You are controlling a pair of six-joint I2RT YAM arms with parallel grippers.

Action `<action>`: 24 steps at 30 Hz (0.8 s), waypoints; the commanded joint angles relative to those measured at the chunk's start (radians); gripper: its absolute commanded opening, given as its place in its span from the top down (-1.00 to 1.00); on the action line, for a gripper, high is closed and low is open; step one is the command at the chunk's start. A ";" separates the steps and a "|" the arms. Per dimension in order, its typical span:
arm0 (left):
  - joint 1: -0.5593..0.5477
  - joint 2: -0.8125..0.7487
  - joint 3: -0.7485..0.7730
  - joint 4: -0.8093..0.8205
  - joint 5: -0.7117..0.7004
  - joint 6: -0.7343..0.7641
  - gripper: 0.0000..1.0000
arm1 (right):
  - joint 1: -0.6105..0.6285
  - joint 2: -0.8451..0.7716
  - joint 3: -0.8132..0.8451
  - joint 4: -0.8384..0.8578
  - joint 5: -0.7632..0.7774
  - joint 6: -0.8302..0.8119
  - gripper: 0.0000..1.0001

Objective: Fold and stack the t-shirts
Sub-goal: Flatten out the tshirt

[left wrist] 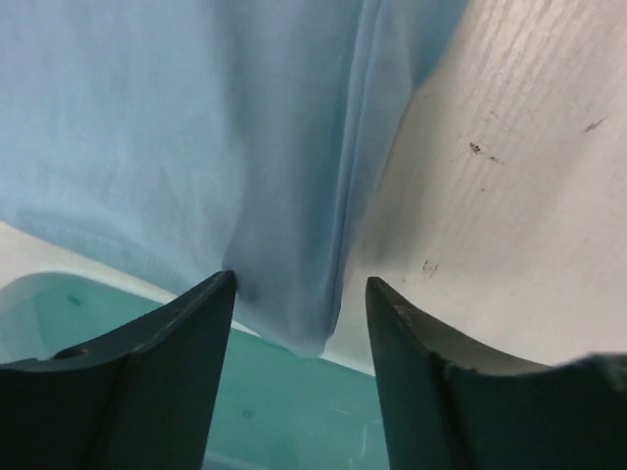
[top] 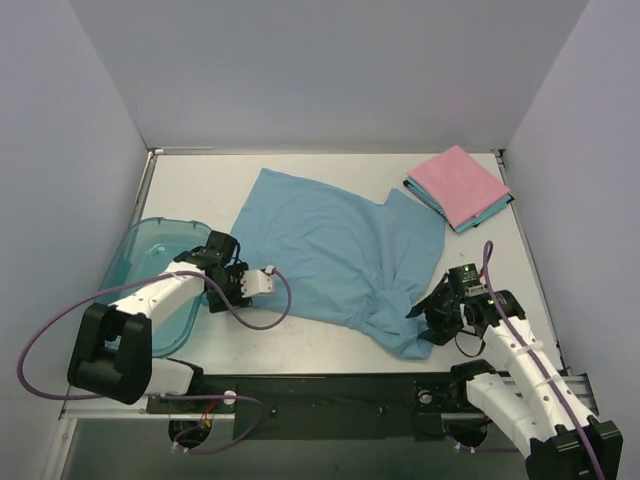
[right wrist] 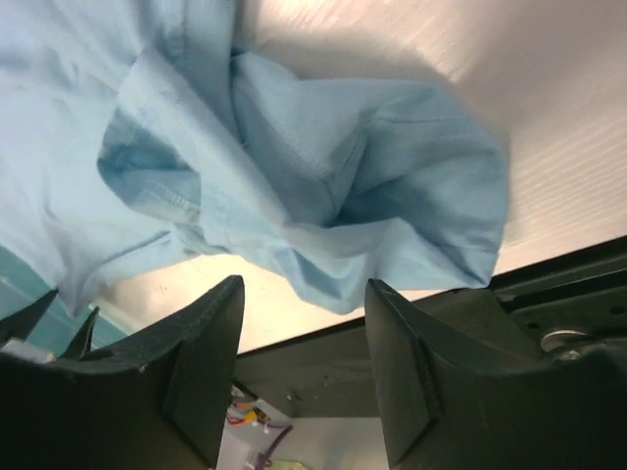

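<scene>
The desk point(top: 195, 185) is a pale, faintly scuffed surface, closed in by plain lavender-grey walls point(top: 330, 70) on three sides. A light blue t-shirt point(top: 330, 250) lies spread across its middle, bunched toward the near right. In the far right corner a folded pink tee point(top: 460, 180) sits on a folded teal tee point(top: 484, 217). A translucent teal bin point(top: 140, 250) rests at the near left edge. The left gripper point(left wrist: 299, 284) stands open, a shirt corner loose between its jaws. The right gripper point(right wrist: 306, 284) is open too, the bunched cloth just beyond its fingertips.
</scene>
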 commanded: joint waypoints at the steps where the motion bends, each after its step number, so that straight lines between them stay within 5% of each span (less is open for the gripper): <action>1: 0.005 0.052 -0.007 0.079 0.000 0.024 -0.12 | 0.096 0.068 0.125 0.038 0.042 -0.132 0.06; 3: 0.013 0.075 -0.002 0.074 -0.001 0.020 0.38 | 0.213 0.157 0.283 -0.062 0.195 -0.319 -0.02; 4: 0.016 0.080 0.006 0.070 -0.003 0.008 0.86 | 0.285 0.185 0.369 -0.135 0.231 -0.406 -0.04; 5: 0.019 0.087 0.010 0.070 -0.006 0.000 1.00 | 0.305 0.249 0.399 -0.166 0.300 -0.424 -0.11; 13: 0.028 0.025 0.081 -0.001 0.048 -0.078 1.00 | 0.332 0.397 0.315 -0.171 0.350 -0.244 -0.24; 18: 0.028 0.017 0.081 -0.010 0.049 -0.078 1.00 | 0.256 0.393 0.298 -0.093 0.362 -0.315 -0.30; 22: 0.028 0.017 0.085 -0.008 0.055 -0.089 1.00 | 0.139 0.394 0.164 0.088 0.170 -0.401 0.06; 24: 0.028 0.012 0.092 -0.016 0.054 -0.091 1.00 | 0.074 0.397 0.109 0.133 0.091 -0.425 0.08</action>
